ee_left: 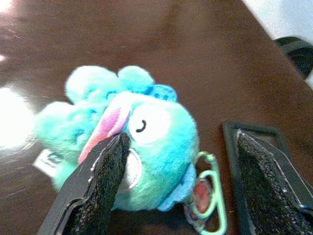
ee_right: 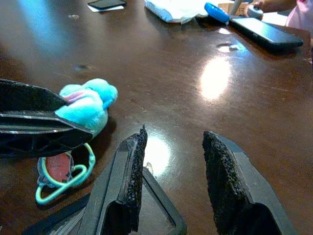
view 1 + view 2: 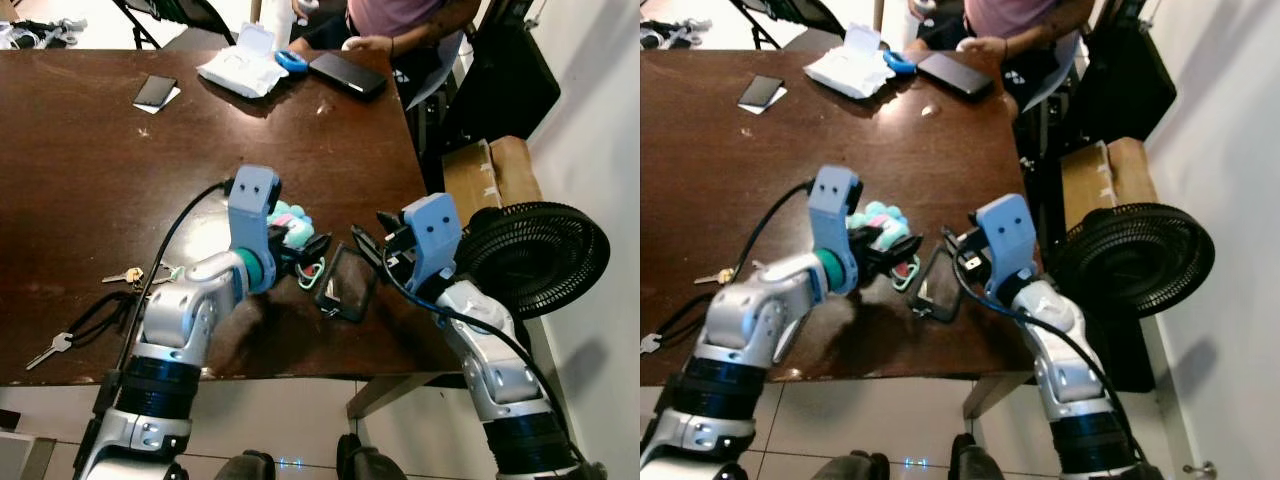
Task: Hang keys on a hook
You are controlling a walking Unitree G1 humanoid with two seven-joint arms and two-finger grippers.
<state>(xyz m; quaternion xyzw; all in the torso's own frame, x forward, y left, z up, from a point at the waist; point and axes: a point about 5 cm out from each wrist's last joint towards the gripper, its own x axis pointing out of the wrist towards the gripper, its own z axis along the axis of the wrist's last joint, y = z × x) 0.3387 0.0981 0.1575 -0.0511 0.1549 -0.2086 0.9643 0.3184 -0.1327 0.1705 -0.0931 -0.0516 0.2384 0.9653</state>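
I had the left gripper (image 1: 176, 191) spread wide around the fluffy turquoise plush keychain (image 1: 142, 147) with its mint-green carabiner clip (image 1: 211, 196) on the dark brown wooden table (image 3: 90, 150). The right gripper (image 2: 171, 181) hovered open just beside it, over a black rectangular frame (image 3: 347, 283).

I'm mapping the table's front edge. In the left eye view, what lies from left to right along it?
Silver key on a black cord → brass keys → left gripper at the turquoise plush keychain → black rectangular frame → right gripper → black fan beside the table.
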